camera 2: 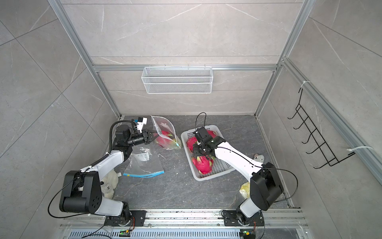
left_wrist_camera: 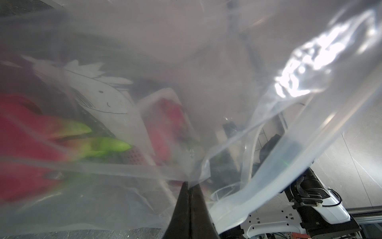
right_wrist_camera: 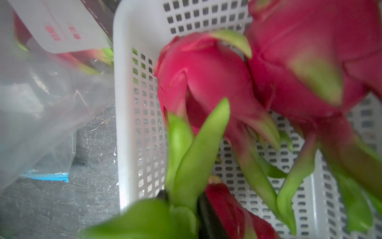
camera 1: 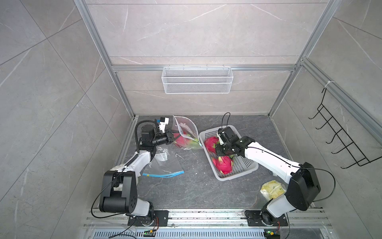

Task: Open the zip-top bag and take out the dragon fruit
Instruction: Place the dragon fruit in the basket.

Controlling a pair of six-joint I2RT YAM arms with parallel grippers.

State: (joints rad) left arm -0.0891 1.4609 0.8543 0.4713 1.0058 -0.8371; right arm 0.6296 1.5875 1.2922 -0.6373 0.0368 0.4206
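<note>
Left gripper (left_wrist_camera: 189, 187) is clamped on the bag's (camera 1: 185, 126) edge, one fruit (camera 1: 183, 141) inside; hold it steady. Right gripper (camera 1: 219, 152), opening unclear, sits among three fruit in the basket (right_wrist_camera: 122, 103): release fully, then rise straight.

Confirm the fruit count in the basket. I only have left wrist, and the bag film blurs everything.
Observer: Three dragon fruit sit in the white basket, per the right wrist view.
Operator: Right arm?
Observer: Right end effector is inside the basket, at one fruit's green tips.
Operator: Anything else around?
Observer: A second clear bag with a blue zip lies flat beside the left arm.
</note>
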